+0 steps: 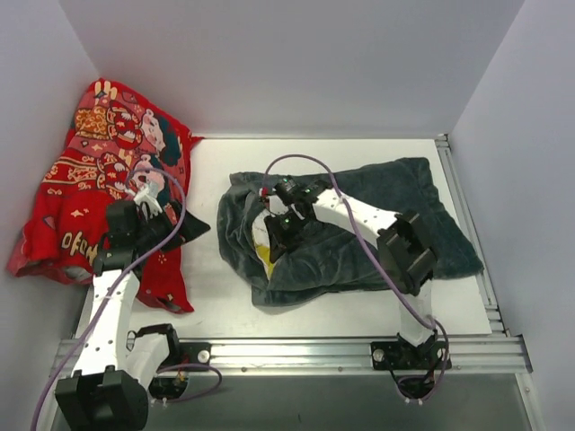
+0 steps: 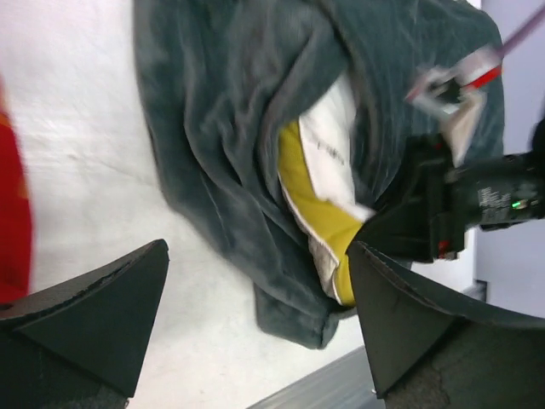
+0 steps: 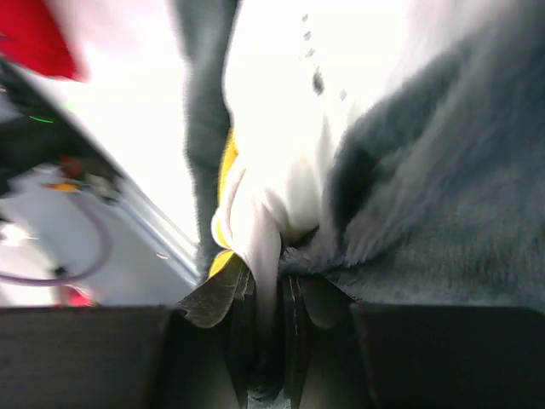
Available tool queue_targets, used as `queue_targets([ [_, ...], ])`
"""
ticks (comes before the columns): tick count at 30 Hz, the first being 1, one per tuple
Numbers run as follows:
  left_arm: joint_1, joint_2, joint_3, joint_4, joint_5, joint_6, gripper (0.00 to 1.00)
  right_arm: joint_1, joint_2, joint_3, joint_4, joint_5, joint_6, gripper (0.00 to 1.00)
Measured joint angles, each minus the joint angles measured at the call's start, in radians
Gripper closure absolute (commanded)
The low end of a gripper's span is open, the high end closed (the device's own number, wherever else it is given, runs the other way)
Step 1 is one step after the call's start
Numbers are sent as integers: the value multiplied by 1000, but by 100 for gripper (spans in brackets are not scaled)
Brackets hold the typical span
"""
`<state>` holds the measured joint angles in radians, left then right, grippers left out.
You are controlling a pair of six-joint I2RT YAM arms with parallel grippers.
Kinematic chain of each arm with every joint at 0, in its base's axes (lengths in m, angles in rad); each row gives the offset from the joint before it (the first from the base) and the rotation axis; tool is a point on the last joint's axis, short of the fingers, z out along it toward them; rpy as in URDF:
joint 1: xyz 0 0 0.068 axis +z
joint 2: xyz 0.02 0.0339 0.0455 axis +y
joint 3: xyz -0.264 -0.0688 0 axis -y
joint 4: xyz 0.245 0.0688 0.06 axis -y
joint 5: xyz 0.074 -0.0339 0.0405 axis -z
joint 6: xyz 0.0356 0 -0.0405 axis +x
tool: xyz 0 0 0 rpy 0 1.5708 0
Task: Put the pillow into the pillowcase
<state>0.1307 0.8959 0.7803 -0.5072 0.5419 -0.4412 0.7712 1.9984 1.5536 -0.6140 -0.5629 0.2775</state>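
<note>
Tabletop (image 1: 208, 296) bears red cloth (image 1: 81, 180) near pillowcase (image 1: 445, 224); right tool (image 3: 268, 294) pinches pillow (image 3: 281, 128).

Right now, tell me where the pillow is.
In the top view the pillow sits mid-table, mostly inside the pillowcase; its white-and-yellow end pokes out the left opening, pinched by the right gripper.

Seen from my remote station's overhead view: the limp plush grey-blue fabric pillowcase (image 1: 359, 238) lies centre-right on the flat white table (image 1: 225, 296). The soft white rectangular pillow with a yellow band (image 2: 319, 170) sits inside it, one edge showing at its left mouth. The crumpled red printed cloth (image 1: 90, 189) lies far left, apart.
</note>
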Motion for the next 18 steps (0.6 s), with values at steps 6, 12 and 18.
queue_targets([
  [6, -103, 29, -174, 62, 47, -135, 24, -59, -135, -212, 358, -178, 172, 100],
  [12, -311, 143, -185, 210, 0, -224, 51, -71, -144, -315, 550, -258, 283, 100],
  [18, -346, 306, -196, 312, -64, -285, 71, -89, -145, -339, 606, -281, 322, 100],
])
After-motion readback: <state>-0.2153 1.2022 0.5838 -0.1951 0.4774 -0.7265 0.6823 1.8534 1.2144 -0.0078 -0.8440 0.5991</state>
